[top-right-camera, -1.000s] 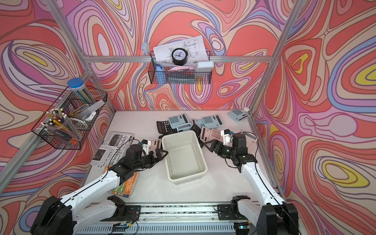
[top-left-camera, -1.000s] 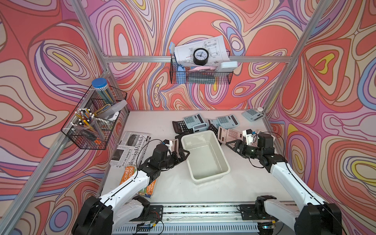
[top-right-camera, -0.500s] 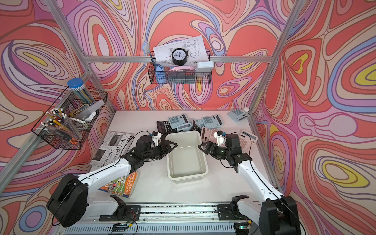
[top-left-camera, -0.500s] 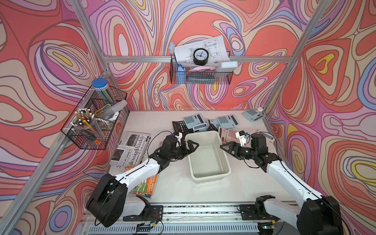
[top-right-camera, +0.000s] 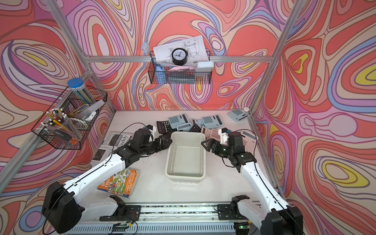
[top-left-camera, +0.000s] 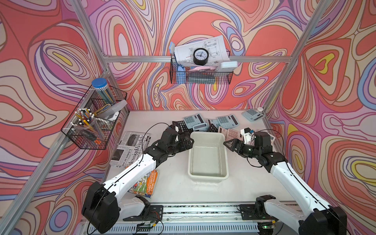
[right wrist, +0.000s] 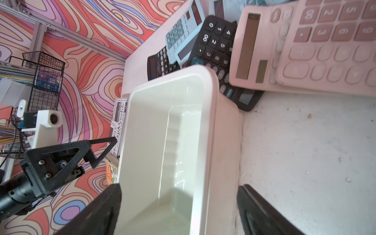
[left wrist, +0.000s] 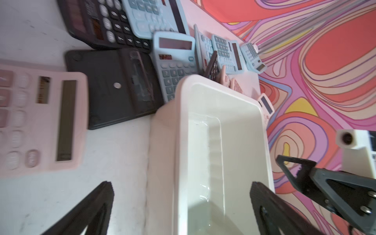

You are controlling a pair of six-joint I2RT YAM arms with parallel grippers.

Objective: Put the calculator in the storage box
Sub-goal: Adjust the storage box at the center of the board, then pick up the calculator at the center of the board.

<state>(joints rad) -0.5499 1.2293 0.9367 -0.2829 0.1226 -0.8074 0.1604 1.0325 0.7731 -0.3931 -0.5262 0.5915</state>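
Zero progress: no calculator [top-left-camera: 233,133] in box [top-left-camera: 208,176], all on table [top-left-camera: 244,183]. Left pincer [left wrist: 181,184], right pincer [right wrist: 180,185] wide apart, empty, flanking box. Pick, drop pending.

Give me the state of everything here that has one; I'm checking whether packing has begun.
storage box: upright, empty
left pincer: open, holding nothing
right pincer: open, holding nothing
calculators: piled on the table behind the box, none inside
black calculator: lying face down
book: closed, flat on the table
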